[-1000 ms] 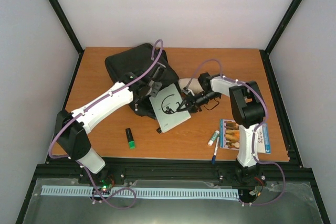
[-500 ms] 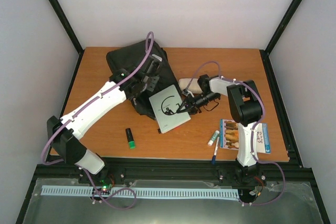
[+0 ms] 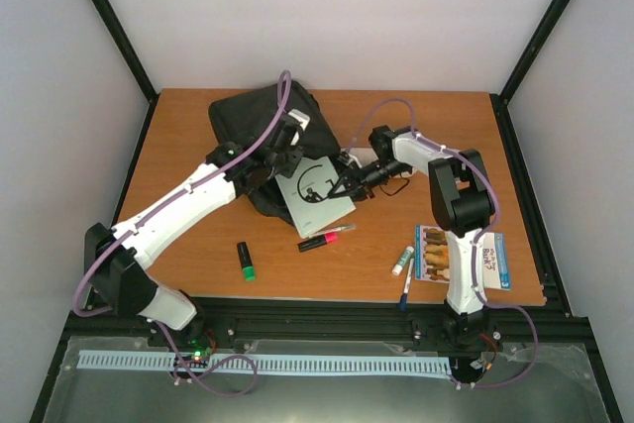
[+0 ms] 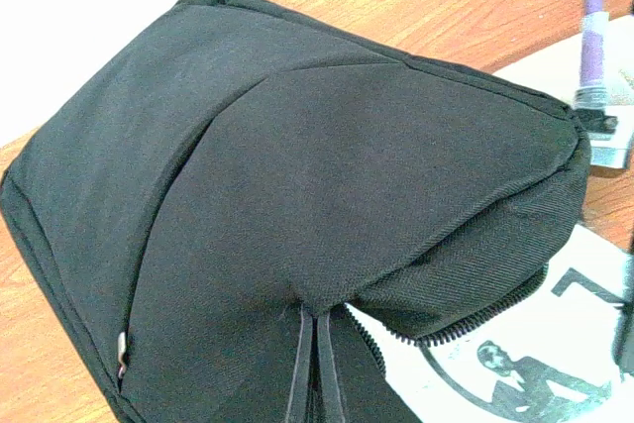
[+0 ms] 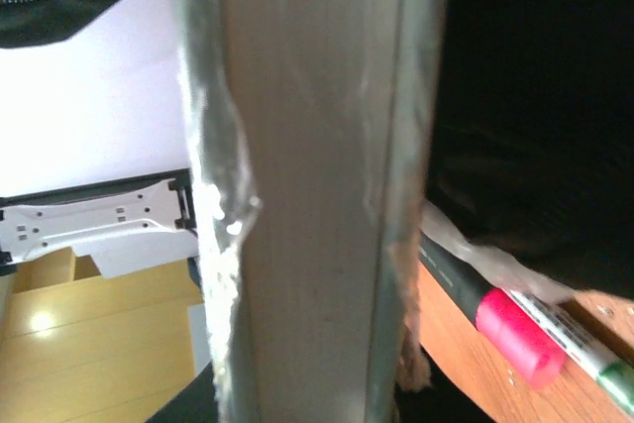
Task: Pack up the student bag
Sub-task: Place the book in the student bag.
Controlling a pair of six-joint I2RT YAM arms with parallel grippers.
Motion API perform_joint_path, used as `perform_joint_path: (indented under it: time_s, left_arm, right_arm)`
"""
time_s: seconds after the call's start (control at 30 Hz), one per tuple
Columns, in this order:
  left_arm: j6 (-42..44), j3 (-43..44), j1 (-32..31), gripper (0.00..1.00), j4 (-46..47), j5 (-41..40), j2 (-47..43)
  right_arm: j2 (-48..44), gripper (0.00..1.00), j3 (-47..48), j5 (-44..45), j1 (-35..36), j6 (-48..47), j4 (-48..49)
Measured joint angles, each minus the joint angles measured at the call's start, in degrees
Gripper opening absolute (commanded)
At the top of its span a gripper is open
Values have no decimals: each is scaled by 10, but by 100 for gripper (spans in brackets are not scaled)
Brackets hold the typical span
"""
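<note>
1. The bag (image 3: pixel 248 118) lies at the far left-middle of the table (image 3: pixel 426 126). The left gripper (image 3: pixel 287 144) is clenched on the fabric at the bag's mouth and holds the flap up like a tent. In the left wrist view the zip edge stands open above the book. To do this step well, I think the flap should be held high and drawn a little to the far left, so that the mouth is wide.
2. The book (image 3: pixel 317 193) lies just right of the bag, with its far-left corner under the flap. The right gripper (image 3: pixel 347 183) grasps its right edge. It should push the book flat toward the far left, with the corner passing below the zip teeth, and let go only when most of the book is inside.
3. The book cover has a black drawing of a figure in a ring — no words that I can read.
4. The booklet (image 3: pixel 456 253) at the near right shows a photo and some print — too small to read.
5. The pink marker (image 3: pixel 319 242) lies near the book; its label is not legible.
</note>
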Motion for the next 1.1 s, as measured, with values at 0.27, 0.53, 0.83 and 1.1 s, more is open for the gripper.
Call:
perform_joint_path:
  time_s: [0.27,0.53,0.83,1.1]
  left_arm:
    - [16,-26,0,1,38,22,-5]
    - [23,-37,4,1,49,24,-9]
    - [27,-43,4,1,59,24,-10]
    - [33,-58,5,1,77,30,-10]
  right_arm:
    - [79,3,67,-57,14,-12,-24]
    - [108,3,120,-68,19,6,-16]
    - [112,4,133,-83,19,14,-11]
    - [115,44,124,-25,19,76,70]
